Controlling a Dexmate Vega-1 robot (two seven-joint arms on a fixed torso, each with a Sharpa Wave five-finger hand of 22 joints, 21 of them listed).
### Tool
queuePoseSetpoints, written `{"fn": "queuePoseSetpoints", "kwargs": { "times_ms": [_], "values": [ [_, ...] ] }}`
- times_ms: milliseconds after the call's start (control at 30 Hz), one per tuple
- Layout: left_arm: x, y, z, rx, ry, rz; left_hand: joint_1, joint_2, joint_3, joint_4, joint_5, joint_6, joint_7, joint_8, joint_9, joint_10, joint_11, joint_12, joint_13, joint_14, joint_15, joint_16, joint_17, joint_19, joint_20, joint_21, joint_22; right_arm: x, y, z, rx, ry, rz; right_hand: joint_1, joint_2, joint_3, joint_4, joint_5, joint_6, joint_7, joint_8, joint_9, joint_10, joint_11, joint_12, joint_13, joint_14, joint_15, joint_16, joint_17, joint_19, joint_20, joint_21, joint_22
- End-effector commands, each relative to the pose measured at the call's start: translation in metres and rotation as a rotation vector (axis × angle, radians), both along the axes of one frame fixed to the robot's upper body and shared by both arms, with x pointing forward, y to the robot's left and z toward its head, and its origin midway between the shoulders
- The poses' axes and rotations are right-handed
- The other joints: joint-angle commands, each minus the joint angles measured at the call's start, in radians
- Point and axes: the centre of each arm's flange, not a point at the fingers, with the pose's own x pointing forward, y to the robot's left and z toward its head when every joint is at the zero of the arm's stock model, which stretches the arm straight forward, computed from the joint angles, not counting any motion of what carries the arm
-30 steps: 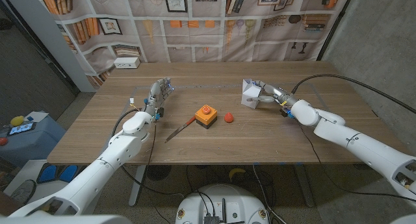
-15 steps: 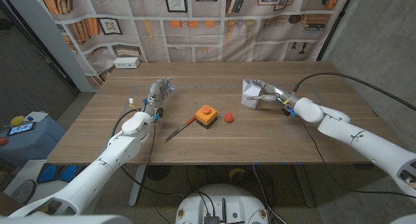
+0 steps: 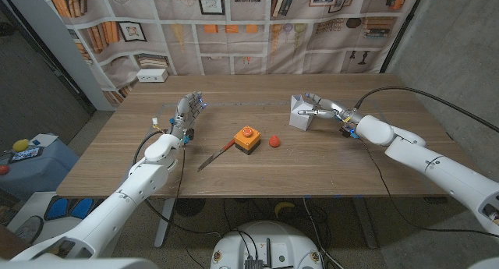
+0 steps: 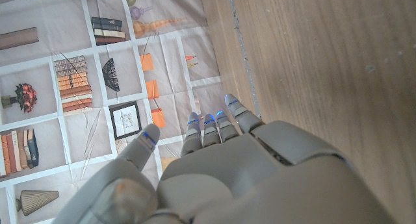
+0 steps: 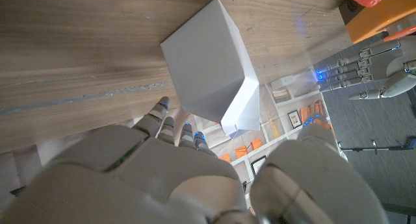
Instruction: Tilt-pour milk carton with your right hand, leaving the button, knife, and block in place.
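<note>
White paper milk carton point(image 3: 300, 112) stands upright just right of the table's middle. Right hand point(image 3: 321, 110) is beside it, fingers spread, not gripping. Left hand point(image 3: 187, 113) idle, fingers apart. Grasp and tilt-pour judged still ahead; orange push button point(image 3: 246, 138), red-handled knife point(image 3: 215, 154), red block point(image 3: 274, 141) untouched.

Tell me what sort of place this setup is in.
Probably a robot test room or lab staged to look homely. A wooden table stands before a fabric backdrop printed with bookshelves and framed pictures, beside a bare grey wall. Cables trail across the table to the arms.
</note>
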Motion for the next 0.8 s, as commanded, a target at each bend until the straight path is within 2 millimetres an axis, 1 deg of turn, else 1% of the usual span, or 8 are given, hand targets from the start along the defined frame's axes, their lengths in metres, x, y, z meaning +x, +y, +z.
{"fn": "queuePoseSetpoints", "kwargs": {
  "times_ms": [33,133,367,467,567,667,700,800],
  "values": [
    [0.002,0.001,0.006,0.014,-0.025,0.009,0.001,0.078,0.011,0.001,0.004,0.015,-0.004,0.006,0.006,0.004,0.005,-0.001,0.003,0.004,0.002,0.000,0.002,-0.002,0.000,-0.001,0.003,-0.003,-0.007,0.000,0.140,0.015,0.042,-0.032,0.008,-0.013,0.010,0.007,0.007,0.008,0.002,0.001,0.015,-0.014,0.013,-0.006,0.004,-0.019,0.010,0.002,0.009,-0.015,0.006,0.002],
    [0.005,0.000,0.006,0.028,-0.030,0.010,0.001,0.078,0.012,0.001,0.004,0.016,-0.007,0.006,0.006,0.004,0.004,-0.001,0.003,0.005,0.003,0.000,0.002,-0.002,-0.001,-0.001,0.003,-0.002,-0.011,0.000,0.177,0.020,0.048,-0.044,0.011,-0.018,0.016,0.007,0.021,0.011,0.004,0.000,0.022,-0.018,0.014,-0.010,0.008,-0.027,0.011,0.001,0.014,-0.025,0.008,0.002],
    [0.013,-0.002,0.004,0.034,-0.041,0.002,0.001,0.079,0.012,0.001,0.004,0.015,-0.007,0.005,0.006,0.004,0.003,-0.001,0.003,0.005,0.004,0.000,0.002,-0.001,0.000,-0.001,0.003,0.007,-0.021,0.001,0.247,0.042,0.074,-0.074,0.018,-0.029,0.031,0.007,0.039,0.003,0.003,-0.001,0.041,-0.029,0.018,-0.020,0.009,-0.038,0.010,-0.002,0.012,-0.035,0.006,0.002],
    [0.018,-0.004,0.001,0.029,-0.028,-0.021,0.001,0.079,0.013,0.001,0.004,0.016,-0.007,0.005,0.006,0.006,0.004,-0.001,0.003,0.005,0.004,0.000,0.002,-0.001,0.001,0.000,0.003,0.012,-0.026,-0.001,0.278,0.055,0.070,-0.104,0.030,-0.038,0.048,0.006,0.068,0.014,0.007,-0.002,0.052,-0.039,0.019,-0.026,0.011,-0.044,0.009,-0.005,0.009,-0.036,0.005,0.002],
    [0.022,-0.003,-0.002,0.022,-0.016,-0.034,0.001,0.079,0.013,0.001,0.004,0.016,-0.007,0.005,0.006,0.005,0.003,-0.001,0.003,0.005,0.003,0.000,0.002,-0.001,0.001,0.000,0.003,0.016,-0.030,-0.004,0.353,0.072,0.080,-0.118,0.035,-0.043,0.055,0.005,0.079,0.015,0.008,-0.003,0.058,-0.040,0.019,-0.029,0.016,-0.049,0.011,-0.006,0.013,-0.042,0.006,0.002],
    [0.023,-0.001,0.000,0.035,-0.012,-0.020,0.002,0.080,0.014,0.000,0.004,0.015,-0.007,0.004,0.006,0.004,0.003,-0.001,0.003,0.006,0.003,0.000,0.002,-0.001,0.000,-0.001,0.003,0.019,-0.033,-0.006,0.416,0.084,0.091,-0.132,0.040,-0.046,0.063,0.005,0.085,0.014,0.007,-0.003,0.069,-0.040,0.021,-0.031,0.021,-0.054,0.012,-0.007,0.016,-0.043,0.007,0.002],
    [0.023,-0.001,0.001,0.033,-0.014,-0.016,0.002,0.080,0.014,0.000,0.004,0.015,-0.007,0.004,0.006,0.004,0.003,-0.002,0.003,0.006,0.003,0.000,0.002,-0.002,0.000,-0.001,0.003,0.019,-0.034,-0.007,0.442,0.091,0.102,-0.137,0.042,-0.048,0.066,0.004,0.087,0.014,0.006,-0.003,0.071,-0.040,0.021,-0.032,0.023,-0.057,0.013,-0.008,0.018,-0.047,0.008,0.002],
    [0.024,-0.004,0.004,0.029,-0.016,-0.008,0.002,0.080,0.015,0.000,0.004,0.016,-0.006,0.004,0.006,0.004,0.003,-0.002,0.003,0.006,0.003,0.001,0.001,-0.001,0.000,0.000,0.003,0.022,-0.039,-0.007,0.479,0.093,0.110,-0.147,0.046,-0.051,0.071,0.004,0.095,0.013,0.007,-0.003,0.078,-0.045,0.022,-0.033,0.025,-0.057,0.013,-0.009,0.019,-0.050,0.007,0.002]
  ]
}}
